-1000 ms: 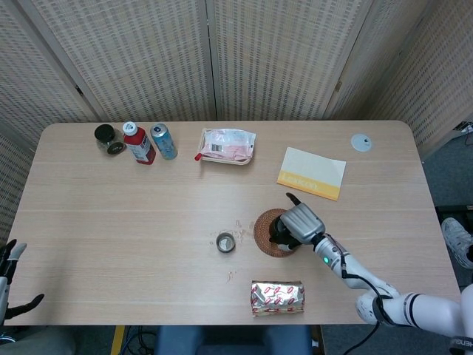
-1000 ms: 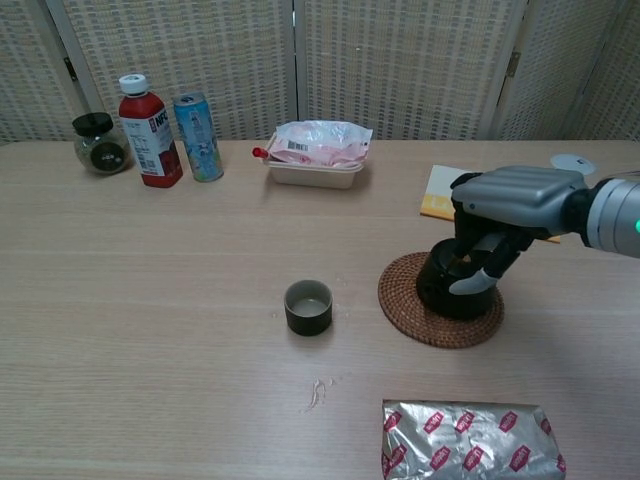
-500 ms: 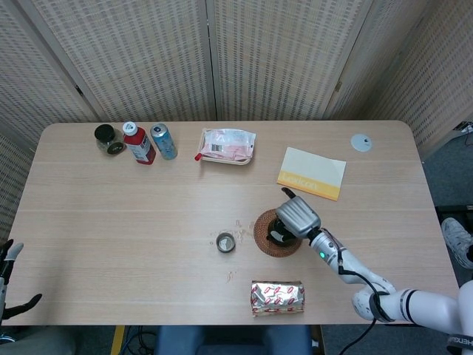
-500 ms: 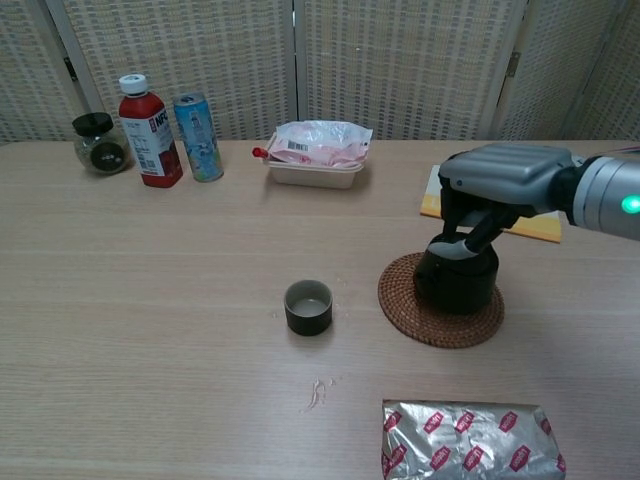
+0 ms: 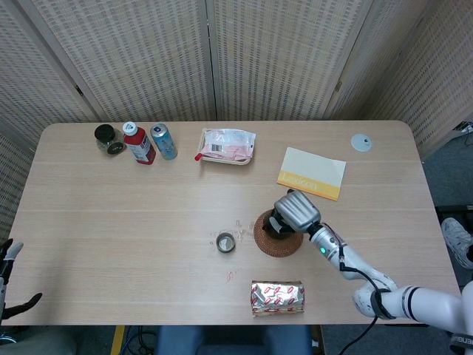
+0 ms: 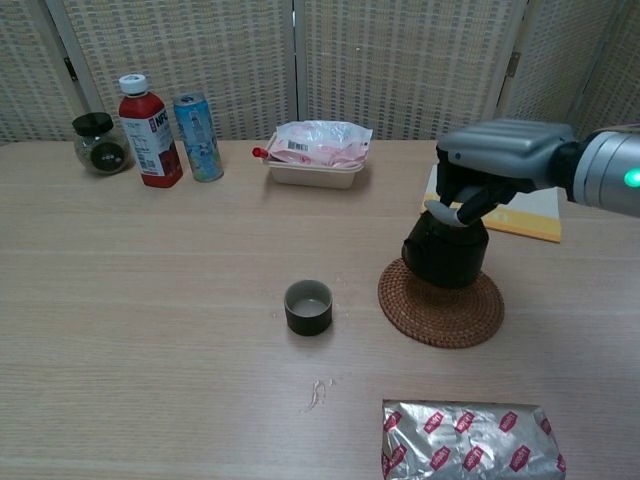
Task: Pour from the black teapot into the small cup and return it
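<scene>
The counter (image 5: 111, 214) stretches wide under me, and everything that matters sits in its right half, toward the near edge. My right arm reaches in from the near right corner, forearm slanting up and leftward, with my right robot hand (image 6: 497, 165) arched over the black teapot (image 6: 446, 252) from above, fingers (image 6: 455, 212) curled down around its top. So I am holding the teapot. In the chest view its base looks to be just above the far part of the round woven mat (image 6: 441, 307), no longer settled in the middle, and the pot stands roughly upright.

The small cup (image 6: 308, 306) is what the coming move turns on. It stands to the left of the teapot and the mat, well apart from both, slightly nearer the near edge, with bare counter between. I judge the pot must travel leftward along that line before tipping. I cannot tell which way the spout faces.

My left robot hand (image 5: 9, 281) hangs off the near left corner, fingers apart, holding nothing, much farther from the cup.
</scene>
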Controlling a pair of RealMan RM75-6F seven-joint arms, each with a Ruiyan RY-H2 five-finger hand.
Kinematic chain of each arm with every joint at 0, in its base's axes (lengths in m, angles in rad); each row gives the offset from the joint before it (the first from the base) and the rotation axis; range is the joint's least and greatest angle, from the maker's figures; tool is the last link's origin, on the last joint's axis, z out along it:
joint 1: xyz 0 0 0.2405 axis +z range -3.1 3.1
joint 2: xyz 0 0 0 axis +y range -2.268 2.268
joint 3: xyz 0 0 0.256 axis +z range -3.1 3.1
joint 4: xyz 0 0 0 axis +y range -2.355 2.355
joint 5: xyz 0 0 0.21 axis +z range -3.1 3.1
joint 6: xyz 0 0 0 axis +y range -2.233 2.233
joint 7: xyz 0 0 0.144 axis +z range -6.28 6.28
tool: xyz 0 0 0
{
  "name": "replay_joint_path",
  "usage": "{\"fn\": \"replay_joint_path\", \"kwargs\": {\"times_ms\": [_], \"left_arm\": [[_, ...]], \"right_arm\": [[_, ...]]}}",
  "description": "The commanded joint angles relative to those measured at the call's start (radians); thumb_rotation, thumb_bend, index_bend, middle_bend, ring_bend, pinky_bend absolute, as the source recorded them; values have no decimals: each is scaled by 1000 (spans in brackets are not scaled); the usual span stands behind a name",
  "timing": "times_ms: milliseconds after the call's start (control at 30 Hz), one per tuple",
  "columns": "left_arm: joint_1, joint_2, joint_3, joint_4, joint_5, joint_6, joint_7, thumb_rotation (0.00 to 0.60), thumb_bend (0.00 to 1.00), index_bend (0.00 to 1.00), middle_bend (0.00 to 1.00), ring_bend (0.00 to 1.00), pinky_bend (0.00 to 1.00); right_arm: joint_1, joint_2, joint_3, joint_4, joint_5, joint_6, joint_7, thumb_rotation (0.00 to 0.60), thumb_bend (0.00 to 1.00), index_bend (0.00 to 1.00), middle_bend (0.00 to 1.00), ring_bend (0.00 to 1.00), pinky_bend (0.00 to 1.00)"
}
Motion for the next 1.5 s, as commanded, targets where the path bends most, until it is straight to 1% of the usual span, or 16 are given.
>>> {"fn": "replay_joint_path", "kwargs": {"times_ms": [33, 167, 367, 500, 700, 967, 1200, 1500], "left_arm": [[1, 1, 0, -1, 1, 3, 0, 600, 139, 35, 0, 2, 0], [4, 2, 1, -3, 3, 7, 1, 600, 139, 35, 0, 2, 0], [6, 0, 1, -4, 4, 10, 2, 600, 139, 35, 0, 2, 0], [7, 0, 1, -4, 4, 11, 4, 600, 139, 35, 0, 2, 0], [9, 1, 1, -6, 3, 14, 7, 600, 139, 35, 0, 2, 0], [13, 1, 2, -9, 5, 20, 9, 600, 139, 35, 0, 2, 0], [21, 0, 3, -7, 7, 32, 5, 600, 139, 35, 0, 2, 0], [43, -5, 9, 5, 8, 56, -8, 600, 139, 35, 0, 2, 0]], "right_arm": [[6, 6, 4, -3, 5, -7, -1, 379, 610, 1000, 1000, 909, 467], [16, 15, 10, -11, 16, -21, -2, 377, 611, 1000, 1000, 909, 493], [35, 24, 14, -18, 37, -47, -16, 379, 611, 1000, 1000, 909, 561], [50, 26, 18, -21, 46, -61, -23, 391, 611, 1000, 1000, 909, 563], [79, 29, 26, -30, 40, -80, -30, 393, 611, 1000, 1000, 909, 563], [140, 18, 35, -35, 39, -131, -63, 393, 611, 1000, 1000, 909, 563], [205, -13, 35, -13, 55, -175, -133, 392, 611, 1000, 1000, 909, 570], [292, -55, 27, 14, 115, -224, -242, 392, 611, 1000, 1000, 909, 578]]}}
